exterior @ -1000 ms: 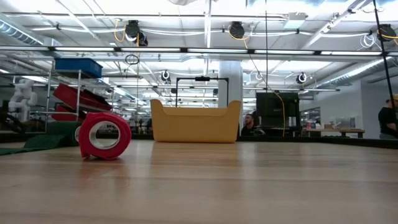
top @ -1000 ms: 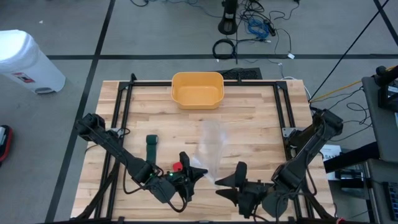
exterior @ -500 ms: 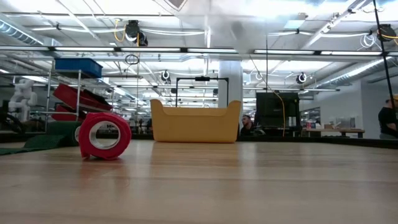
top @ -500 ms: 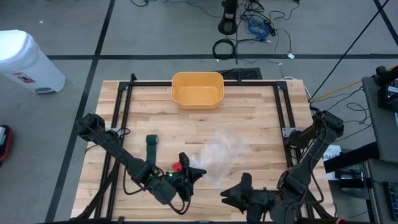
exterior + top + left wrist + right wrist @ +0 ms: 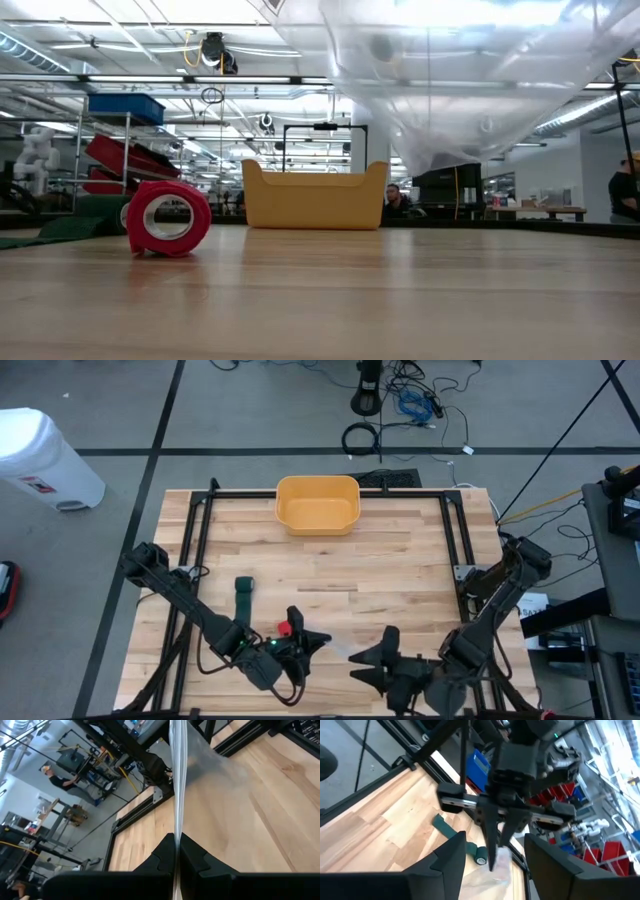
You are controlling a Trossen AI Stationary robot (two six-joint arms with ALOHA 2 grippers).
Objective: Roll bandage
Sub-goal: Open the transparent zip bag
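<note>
Clear plastic film [image 5: 178, 780], thin and crinkled, is pinched edge-on between the shut fingers of the left gripper [image 5: 318, 637], near the front edge of the wooden table [image 5: 400, 570]. In the low view the same film [image 5: 450, 90] hangs as a sheet above the tabletop. The right gripper [image 5: 368, 657] faces it from just beside, jaws standing apart and holding nothing.

The task's pieces lie untouched: a dark green bandage strip [image 5: 243, 596], partly rolled at one end, toward the left edge; a red roll of bandage [image 5: 168, 217] on its side close by the left gripper.

Step in hand, by my reading: handling the wrapper, rolling not yet begun. Next move likely has the right gripper close on the film, beside the left gripper.

Container: yellow plastic bin [image 5: 317, 504] at the back edge, nothing visible inside.
</note>
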